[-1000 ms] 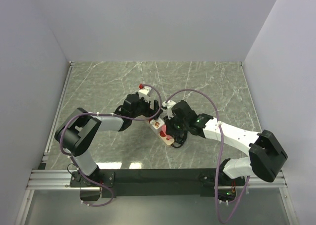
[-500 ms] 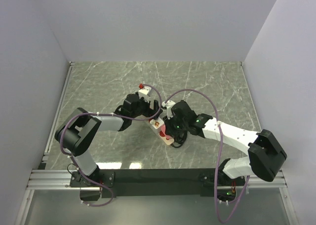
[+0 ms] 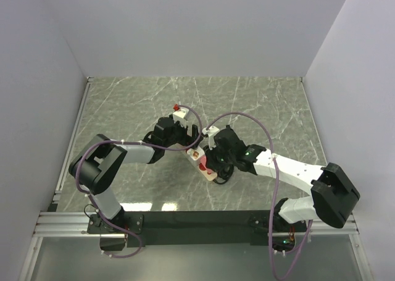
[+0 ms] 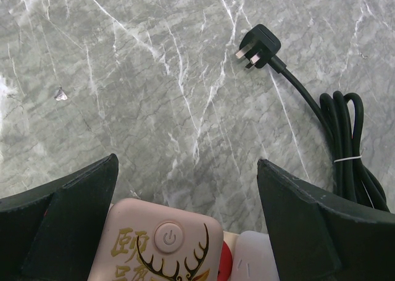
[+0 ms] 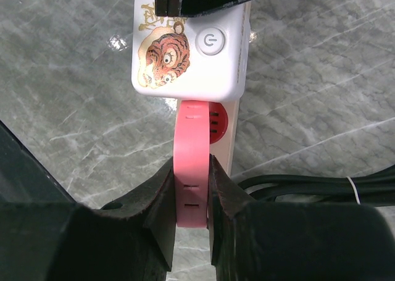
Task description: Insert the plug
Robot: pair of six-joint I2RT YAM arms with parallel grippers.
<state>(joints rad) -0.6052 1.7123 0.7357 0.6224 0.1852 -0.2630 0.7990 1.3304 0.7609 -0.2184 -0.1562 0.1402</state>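
The marble table (image 3: 271,108) carries a white power strip (image 5: 239,136) at mid-frame. The left gripper (image 4: 186,170) stands wide open and empty, with a pink cube adapter (image 4: 163,247) between its fingers at the bottom edge. The right gripper (image 5: 192,182) is clamped on the pink plug (image 5: 192,130), centre of its view, at the strip's red socket (image 5: 220,121).

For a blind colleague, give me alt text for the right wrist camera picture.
The right gripper is shut on a pink plug standing on a white power strip. Beyond it sits a white tiger-printed block with a power button; black cable at right.
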